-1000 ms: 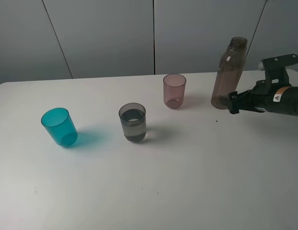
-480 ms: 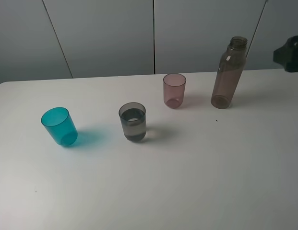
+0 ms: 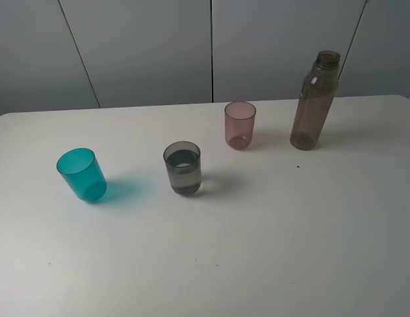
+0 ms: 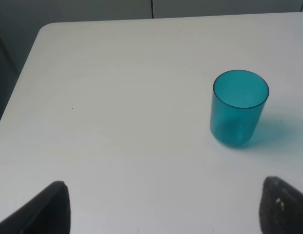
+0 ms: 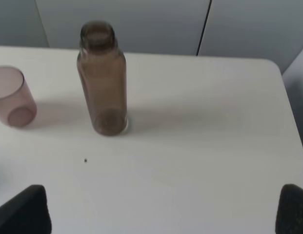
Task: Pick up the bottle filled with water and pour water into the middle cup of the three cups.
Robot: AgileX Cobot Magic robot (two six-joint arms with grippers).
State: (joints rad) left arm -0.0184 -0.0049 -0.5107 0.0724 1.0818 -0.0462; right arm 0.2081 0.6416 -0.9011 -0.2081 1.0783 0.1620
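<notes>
Tabletop point(image 3: 271, 251): white, and it carried every item; neither of my arms showed in the high view.
Bottle point(image 3: 314, 100): it stood upright and uncapped near the far edge, toward the far right corner, in contact with nothing but the surface. I could not tell from the tinted wall how much water it held.
Three cups: they stood apart from one another in a slanted row, running from the left side toward the far edge.
Teal cup point(image 3: 81, 174): nearest the left edge, upright, with no liquid that I could see.
Middle cup point(image 3: 183, 168): smoky grey, upright near the centre of the tabletop, and it showed a band of water in its lower part.
Pink cup point(image 3: 239, 125): closest to the bottle, just short of the far edge, and it looked empty.
Left gripper point(image 4: 163, 207): my fingertips stood far apart at the frame corners above the left edge, near the teal cup, and gripped nothing.
Right gripper point(image 5: 163, 209): my fingertips stood spread to their widest, clear of the bottle point(image 5: 102, 80) and holding nothing.
Done: I judged the pour complete, since water sat in the middle cup and the bottle rested on the tabletop, released.
Left: I judged nothing of the task outstanding, unless more water was wanted in that cup.
</notes>
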